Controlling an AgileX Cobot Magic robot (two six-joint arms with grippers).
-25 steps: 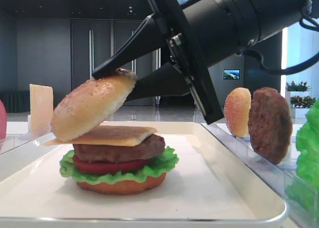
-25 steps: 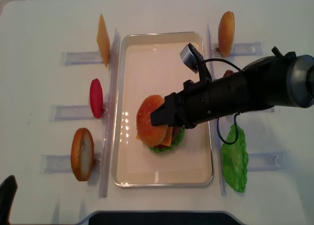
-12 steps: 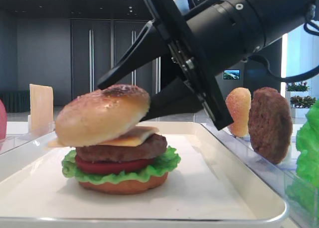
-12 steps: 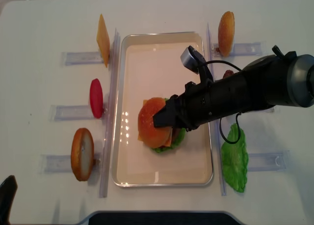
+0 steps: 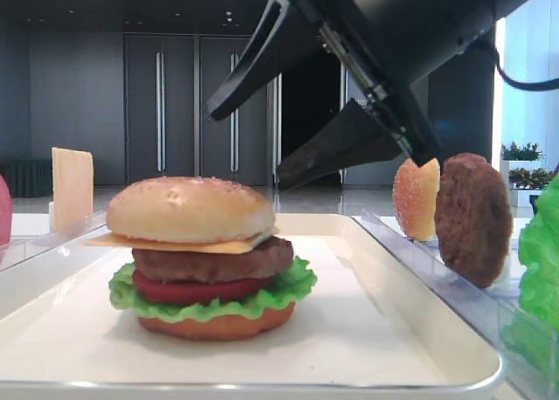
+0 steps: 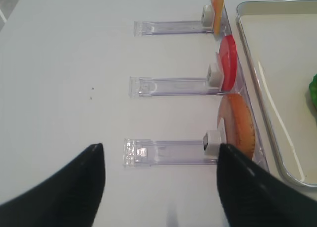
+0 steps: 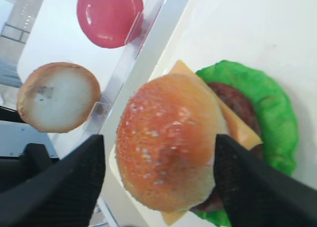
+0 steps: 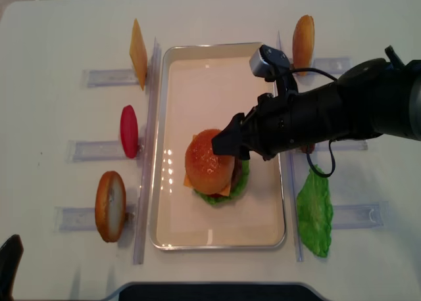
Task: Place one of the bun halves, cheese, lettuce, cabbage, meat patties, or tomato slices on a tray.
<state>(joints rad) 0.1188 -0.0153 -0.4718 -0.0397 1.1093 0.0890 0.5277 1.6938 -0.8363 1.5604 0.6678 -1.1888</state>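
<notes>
The domed sesame bun top (image 5: 190, 210) lies flat on a stack in the white tray (image 8: 210, 77). Under it sit a cheese slice (image 5: 113, 240), a meat patty (image 5: 210, 262), a tomato slice (image 5: 192, 291), lettuce (image 5: 288, 286) and a bun bottom (image 5: 214, 326). My right gripper (image 5: 244, 151) hangs open just above the bun top, apart from it. In the right wrist view its fingers (image 7: 74, 187) stand wide on either side of the bun top (image 7: 168, 142). My left gripper (image 6: 159, 147) is open over the bare table left of the tray, holding nothing.
Clear racks left of the tray hold a cheese slice (image 8: 138, 51), a tomato slice (image 8: 129, 131) and a bun half (image 8: 110, 206). On the right stand a seeded bun half (image 8: 303, 45), a patty (image 5: 472, 218) and a lettuce leaf (image 8: 314, 212).
The bun top went from tilted in my right gripper to lying flat on the cheese. The right gripper opened, let it go and lifted slightly.
</notes>
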